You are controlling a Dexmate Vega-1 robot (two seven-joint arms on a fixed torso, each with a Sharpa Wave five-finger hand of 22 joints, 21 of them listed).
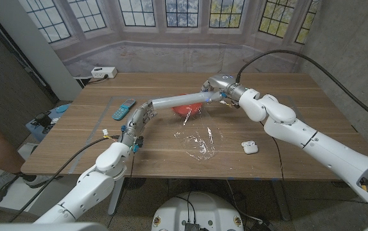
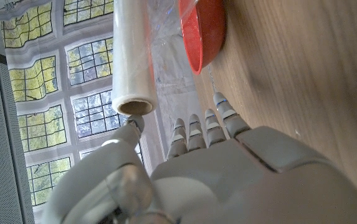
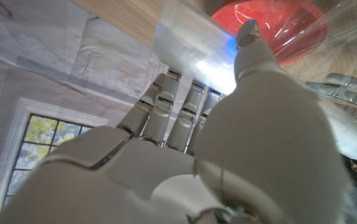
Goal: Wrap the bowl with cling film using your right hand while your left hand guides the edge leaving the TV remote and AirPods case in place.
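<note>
Fingers of the right hand (image 1: 217, 90) are gripping one cling-film roll (image 1: 174, 101) over one red bowl (image 1: 187, 111); left hand (image 1: 140, 119) fingers are spreading open, one remote (image 1: 123, 109) and one case (image 1: 249, 147) lying on the wooden table (image 1: 280, 90) below windows (image 1: 184, 11).

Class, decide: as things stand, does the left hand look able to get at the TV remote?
Probably yes: the remote lies on bare table beside the left hand, nothing between them. But that hand looks busy at the film roll.

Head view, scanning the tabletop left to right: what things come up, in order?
TV remote → left hand → cling film roll above the red bowl → right hand → AirPods case. A crumpled piece of film lies nearer the front edge, below the bowl.
</note>
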